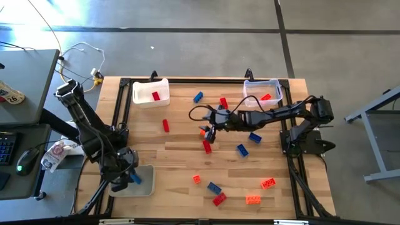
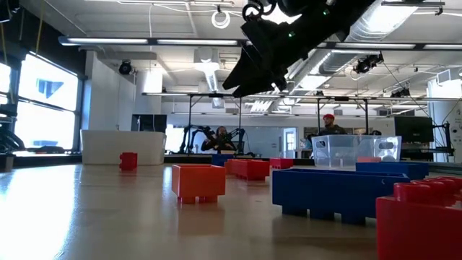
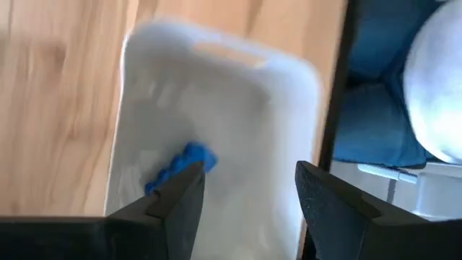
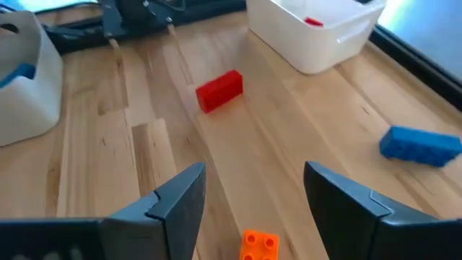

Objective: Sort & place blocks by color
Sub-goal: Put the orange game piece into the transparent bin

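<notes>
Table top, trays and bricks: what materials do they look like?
Pale planked table top: looks like wood, with visible grain and board seams, satin sheen. Whitish rectangular tray: probably plastic, with smooth moulded walls, rounded corners and a matte finish. Small red studded brick: likely hard plastic, uniform colour, crisp moulded edges, slight gloss.

Red, blue and orange blocks [image 1: 207,146]; whitish trays [image 1: 150,92]
</notes>
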